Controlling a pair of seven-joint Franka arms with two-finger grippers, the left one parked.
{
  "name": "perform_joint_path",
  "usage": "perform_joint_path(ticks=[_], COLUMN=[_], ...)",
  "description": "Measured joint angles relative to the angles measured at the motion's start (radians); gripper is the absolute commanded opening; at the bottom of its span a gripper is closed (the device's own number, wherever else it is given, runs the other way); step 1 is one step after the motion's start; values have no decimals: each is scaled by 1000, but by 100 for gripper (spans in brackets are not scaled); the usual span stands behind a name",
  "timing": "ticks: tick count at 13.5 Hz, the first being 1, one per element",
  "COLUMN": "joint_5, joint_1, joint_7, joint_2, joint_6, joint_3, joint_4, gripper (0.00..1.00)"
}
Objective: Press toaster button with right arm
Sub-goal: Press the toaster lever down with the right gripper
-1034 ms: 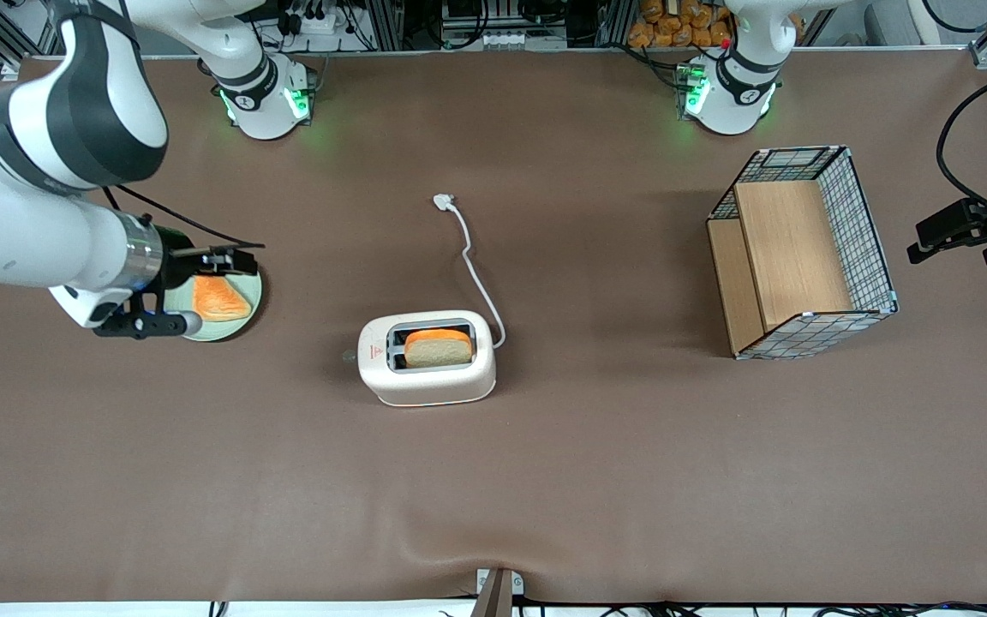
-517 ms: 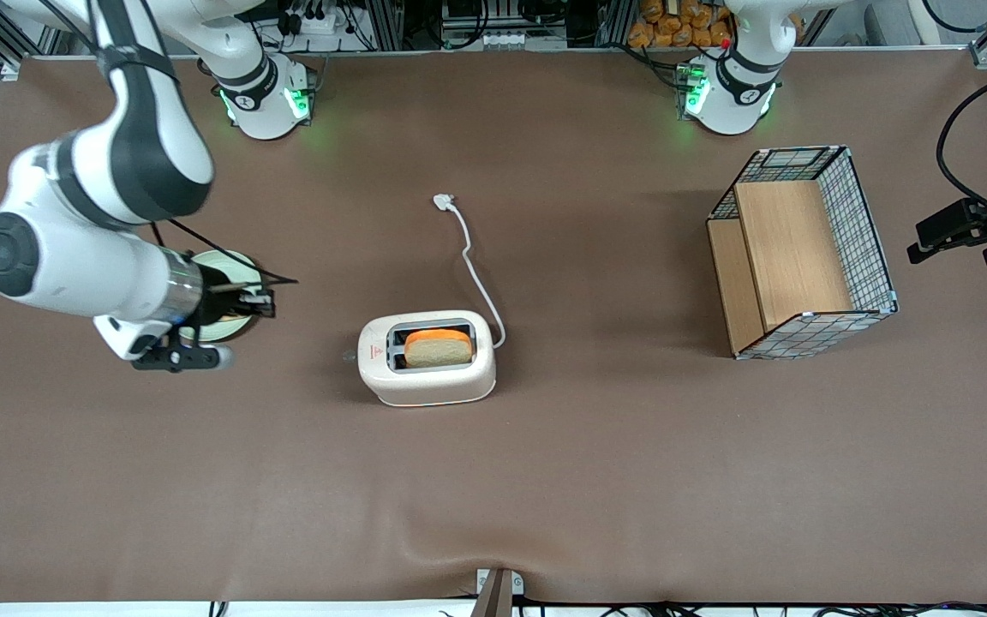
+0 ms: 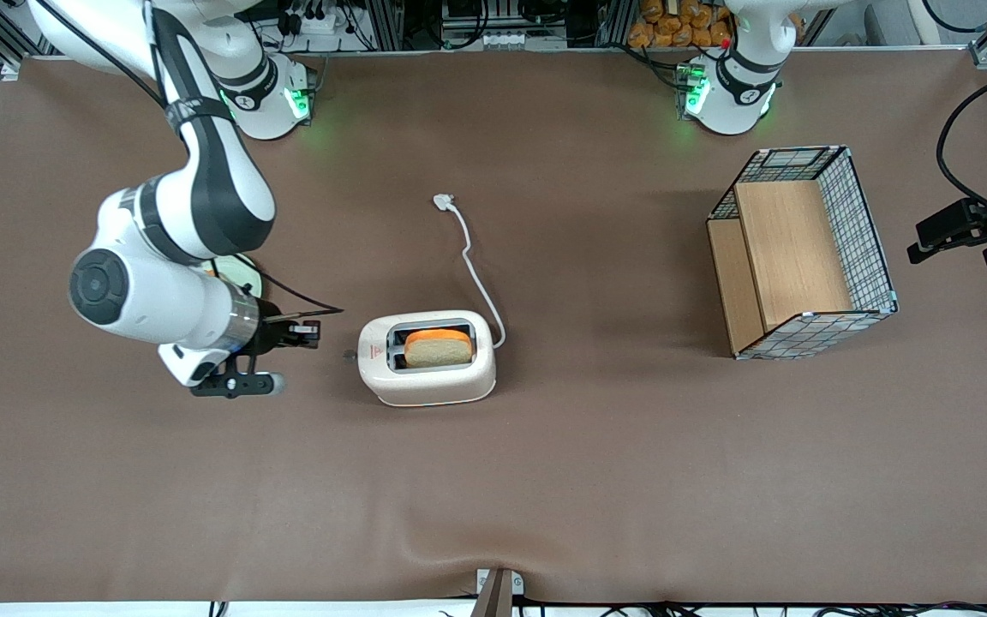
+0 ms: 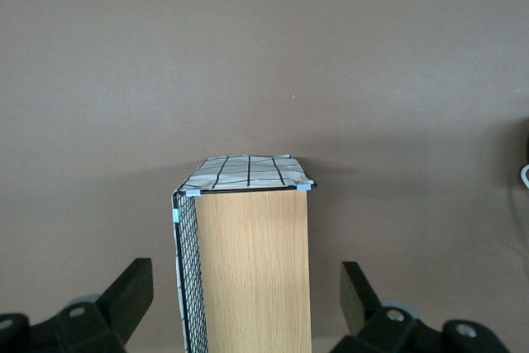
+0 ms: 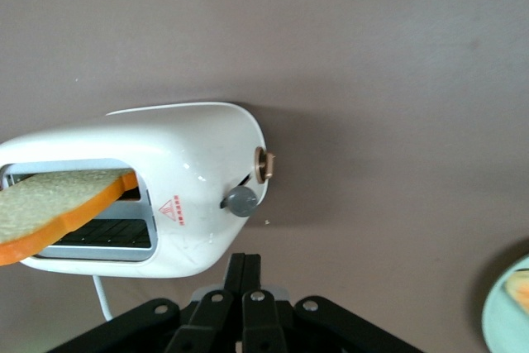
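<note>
The white two-slot toaster (image 3: 427,357) stands mid-table with a slice of bread (image 3: 438,347) in one slot; it also shows in the right wrist view (image 5: 140,188). Its small grey button (image 3: 348,354) sticks out of the short end with the red mark, seen close in the right wrist view (image 5: 240,201). My right arm (image 3: 176,257) hovers beside that end. Its gripper (image 3: 312,332) (image 5: 244,264) is shut and empty, a short gap from the button, at the toaster's working-arm end.
A pale green plate (image 3: 236,272) (image 5: 511,303) with an orange slice lies mostly hidden under my arm. The toaster's white cord and plug (image 3: 445,202) run away from the front camera. A wire-mesh wooden basket (image 3: 802,253) (image 4: 248,262) stands toward the parked arm's end.
My right arm has swung from over the plate toward the toaster, and the gripper now sits close to the toaster's button end. The toaster has not moved.
</note>
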State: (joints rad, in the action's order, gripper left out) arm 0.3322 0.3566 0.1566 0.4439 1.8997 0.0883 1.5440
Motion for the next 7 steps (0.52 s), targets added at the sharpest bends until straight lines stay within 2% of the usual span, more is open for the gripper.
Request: perform_joint_path(ticks=[4, 7], joint_5=[12, 45], joint_1=[3, 6], joint_7=[0, 0], joint_2=[37, 64], joint_6=[10, 21], joint_3=[1, 1], joint_4=[0, 0], gripper=[0, 0])
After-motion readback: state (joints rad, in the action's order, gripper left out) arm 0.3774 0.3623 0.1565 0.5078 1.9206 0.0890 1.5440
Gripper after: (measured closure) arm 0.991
